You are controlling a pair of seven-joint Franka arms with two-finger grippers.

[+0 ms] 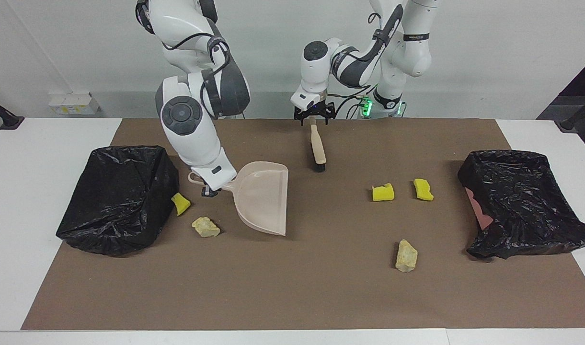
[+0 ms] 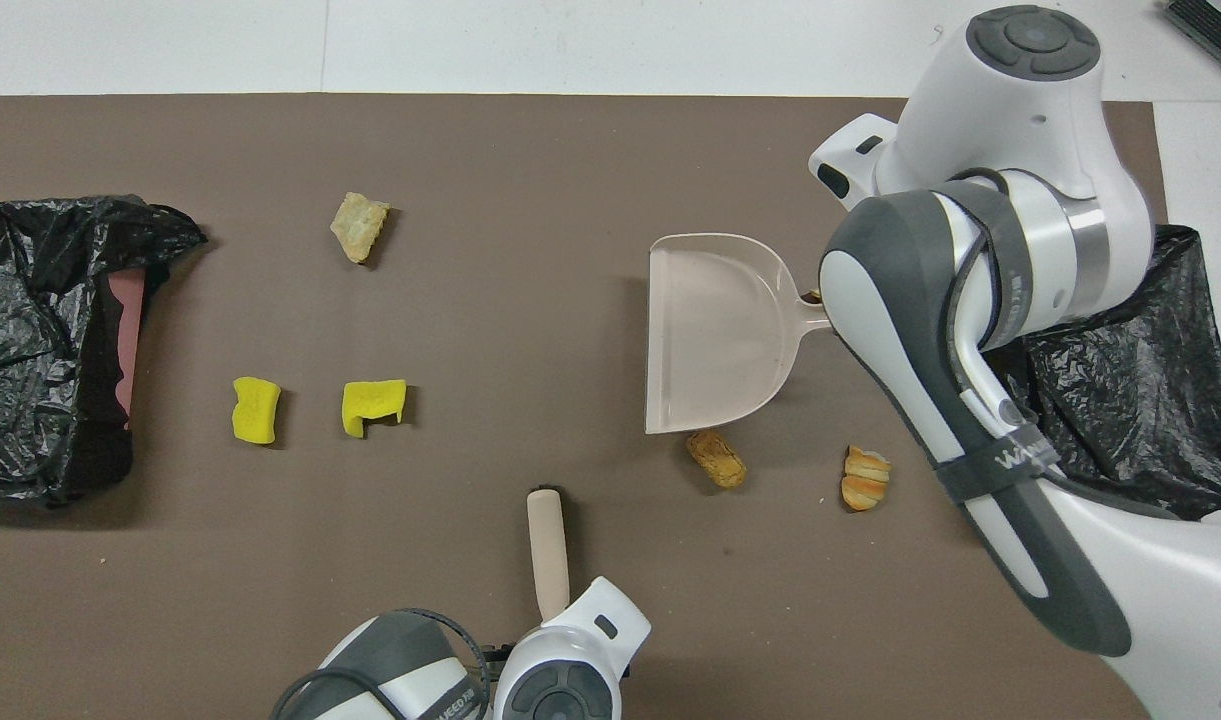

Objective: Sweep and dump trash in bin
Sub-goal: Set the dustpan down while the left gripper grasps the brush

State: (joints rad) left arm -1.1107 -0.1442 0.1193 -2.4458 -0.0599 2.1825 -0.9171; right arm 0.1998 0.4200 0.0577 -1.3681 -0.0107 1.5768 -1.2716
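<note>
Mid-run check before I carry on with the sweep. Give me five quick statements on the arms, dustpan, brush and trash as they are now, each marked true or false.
1. The right gripper is shut on the dustpan handle. True.
2. The left gripper is over the brush handle with jaws open. True.
3. The dustpan already holds trash. False: its scoop is empty.
4. Two yellow sponge chunks lie side by side toward the left arm's end of the table. True.
5. The brush is lifted off the table. False: it lies flat on the brown mat.
</note>
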